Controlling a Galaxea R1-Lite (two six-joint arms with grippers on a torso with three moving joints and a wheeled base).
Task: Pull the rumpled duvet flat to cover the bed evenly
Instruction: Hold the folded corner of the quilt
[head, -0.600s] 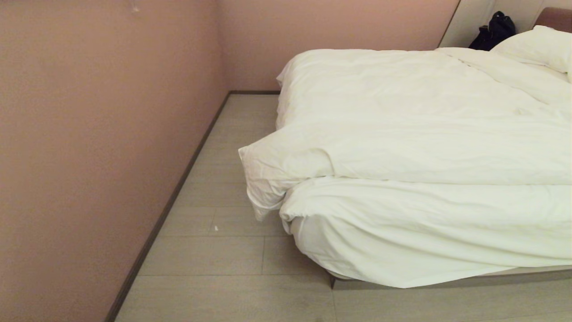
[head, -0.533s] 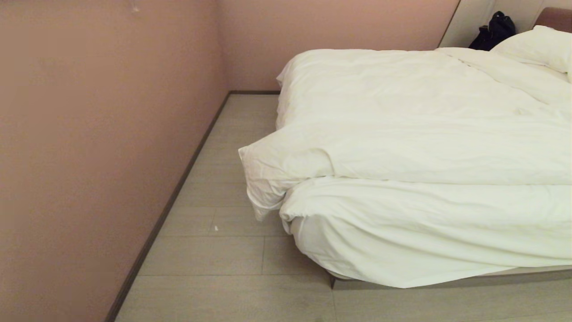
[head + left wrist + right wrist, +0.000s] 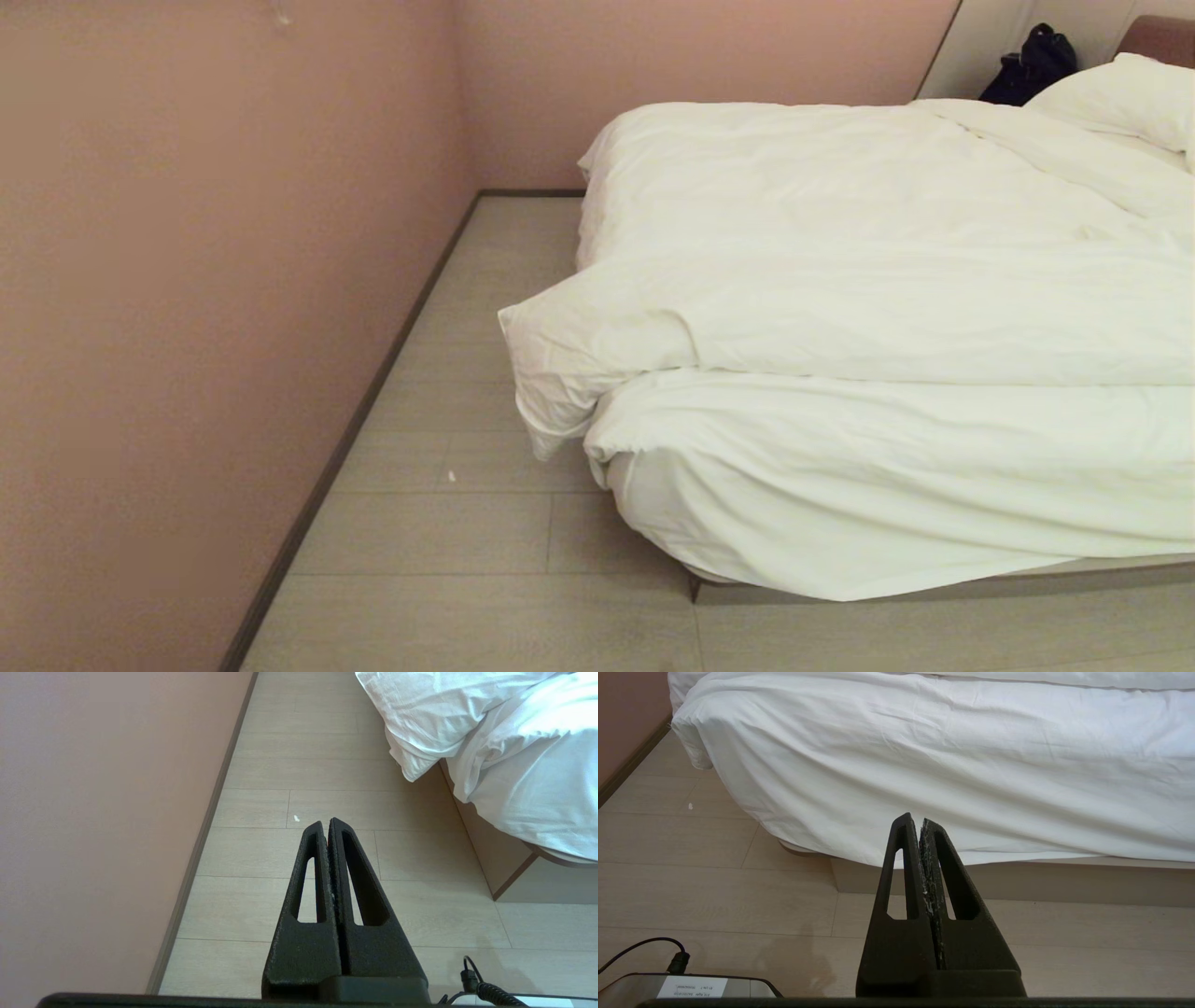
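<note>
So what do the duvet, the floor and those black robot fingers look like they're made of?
Duvet: likely matte white cotton over soft filling; it creases finely and puffs at the folds.
Floor: pale plank flooring, wood or wood-look laminate, going by the seams and faint grain.
Left gripper and right gripper: seemingly black moulded plastic with a grainy surface and hollow slots.

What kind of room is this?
Probably a bedroom: a wide bed with a puffy white duvet and a pillow sits beside a pink wall.
</note>
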